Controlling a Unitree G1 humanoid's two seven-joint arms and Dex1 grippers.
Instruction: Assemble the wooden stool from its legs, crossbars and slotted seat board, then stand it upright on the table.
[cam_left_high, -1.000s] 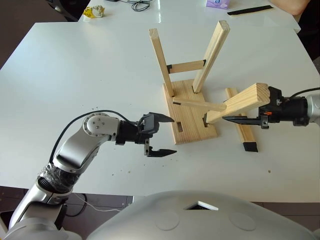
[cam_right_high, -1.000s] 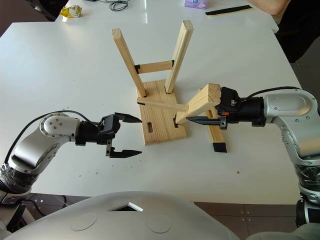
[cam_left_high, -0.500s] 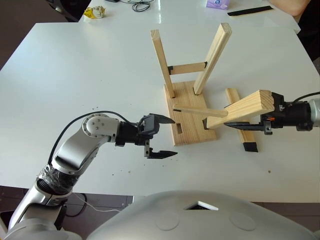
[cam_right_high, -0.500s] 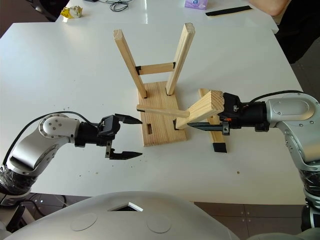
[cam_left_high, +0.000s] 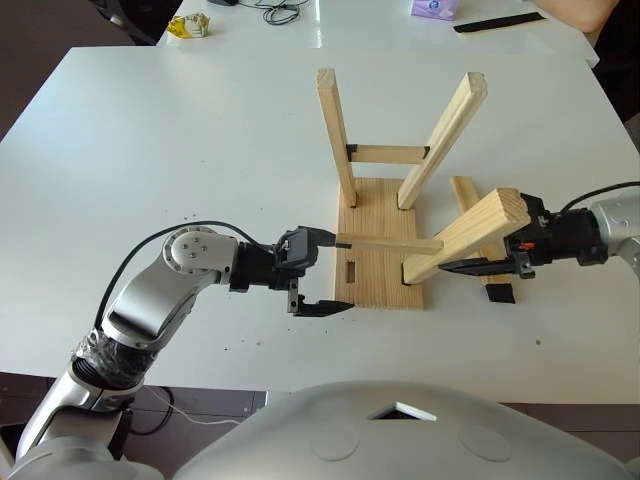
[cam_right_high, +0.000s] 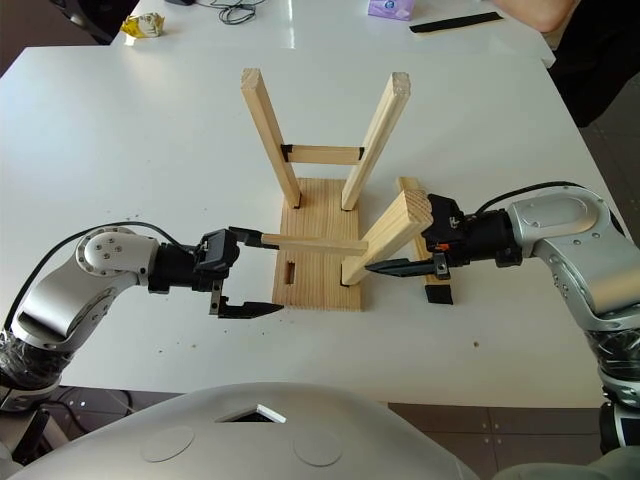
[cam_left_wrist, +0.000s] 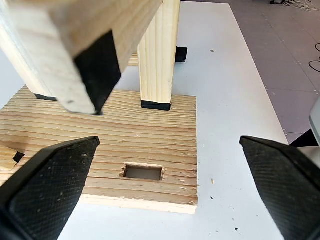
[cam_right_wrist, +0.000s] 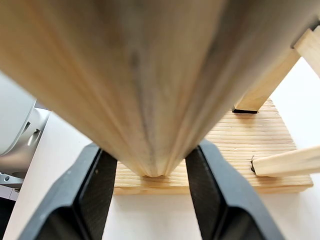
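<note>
The slotted seat board (cam_left_high: 380, 265) lies flat on the white table. Two legs (cam_left_high: 336, 135) stand in it, joined by a crossbar (cam_left_high: 388, 154). My right gripper (cam_left_high: 470, 252) is shut on a third leg (cam_left_high: 468, 232), tilted, its lower end at the board's near right corner. A thin crossbar (cam_left_high: 390, 242) runs from that leg to the upper finger of my left gripper (cam_left_high: 338, 272), which is open at the board's left edge. In the left wrist view an empty slot (cam_left_wrist: 143, 171) lies between the fingers (cam_left_wrist: 47, 182). A spare leg (cam_left_high: 461, 188) lies on the table behind the held one.
At the table's far edge are a yellow packet (cam_left_high: 188, 24), a purple box (cam_left_high: 435, 8), a black strip (cam_left_high: 490, 22) and cables (cam_left_high: 270, 8). Bare tabletop spreads left of the board and in front of it.
The seat board with its two legs has turned square and slid nearer. My right gripper has swung the held leg down and left, bringing the crossbar's end to the still left gripper.
</note>
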